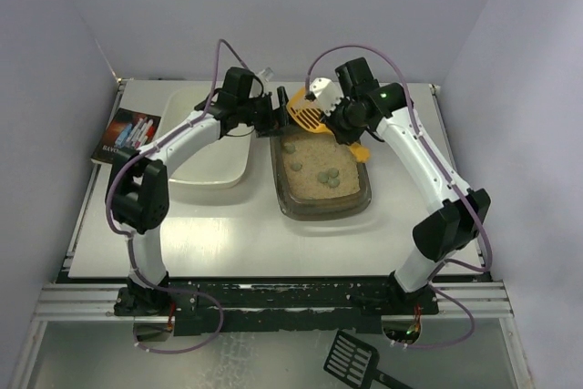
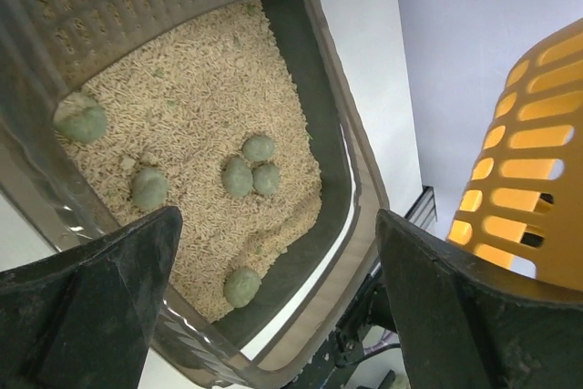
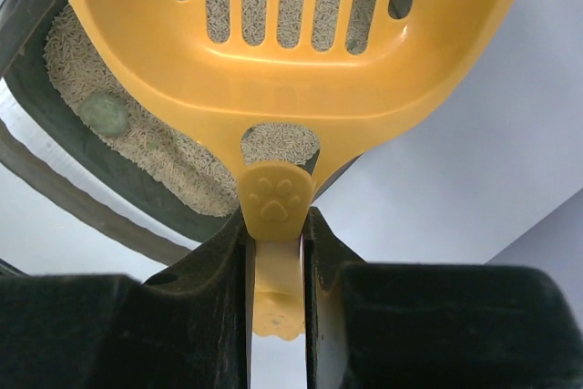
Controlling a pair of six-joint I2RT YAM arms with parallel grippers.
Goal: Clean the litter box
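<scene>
Pinched the scoop [image 3: 291,88] by its handle in the right hand [image 3: 275,252] above the far end of the litter box [image 1: 321,214], set on the bench [image 1: 219,234], seemingly to dig out lumps [image 2: 239,175]; held the left hand [image 2: 278,289] spread alongside, empty.

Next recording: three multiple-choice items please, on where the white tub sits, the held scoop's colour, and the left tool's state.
1. The white rectangular plastic tub lies where, relative to the dark brown translucent plastic litter box? A: left of it. B: right of it. C: inside it.
2. The slotted plastic scoop in the right tool is: A: blue. B: orange-yellow. C: white.
3. The left tool is: A: shut on the scoop. B: open, gripping nothing. C: shut on the tub.
Key: 1 A, the top view shows the tub on the left; 2 B, plain in the right wrist view; 3 B, its fingers stand wide apart.
</scene>
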